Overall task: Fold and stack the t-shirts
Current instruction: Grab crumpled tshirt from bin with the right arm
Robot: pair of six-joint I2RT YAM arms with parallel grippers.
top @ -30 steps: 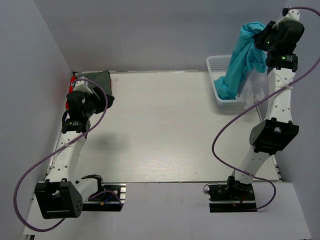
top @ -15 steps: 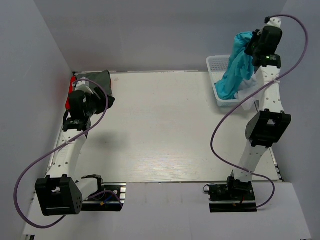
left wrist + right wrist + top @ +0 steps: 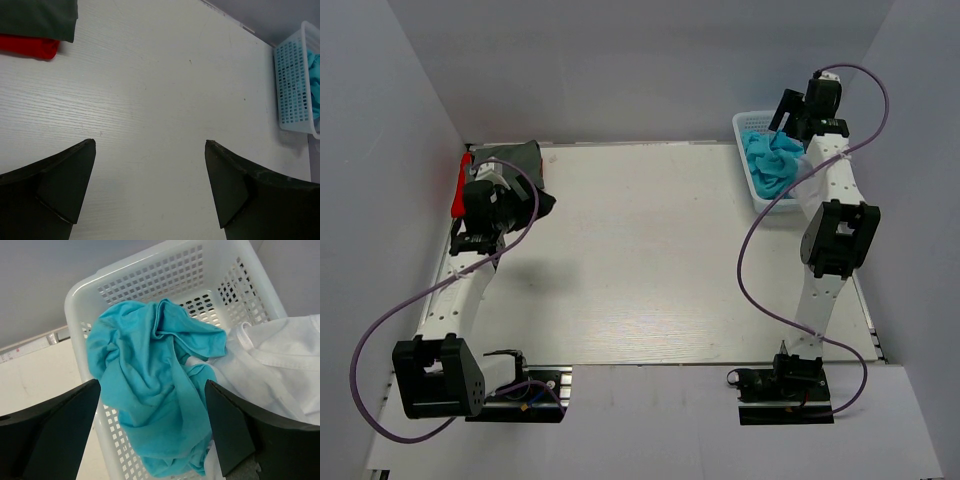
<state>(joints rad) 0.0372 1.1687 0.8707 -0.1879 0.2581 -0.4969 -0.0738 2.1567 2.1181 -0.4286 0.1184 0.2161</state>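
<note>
T-shirts: the dark grey t-shirt (image 3: 35,17) lies over the red t-shirt (image 3: 25,47), seemingly folded, at the tabletop's (image 3: 150,75) far left corner. The turquoise t-shirt (image 3: 155,390) and white t-shirt (image 3: 280,370) sit crumpled in the mesh basket (image 3: 165,280), not yet folded. The left gripper (image 3: 150,142) and right gripper (image 3: 152,385) gape wide, empty.

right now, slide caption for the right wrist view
Open right gripper above the white mesh basket, which holds a crumpled turquoise t-shirt and a white t-shirt.
</note>
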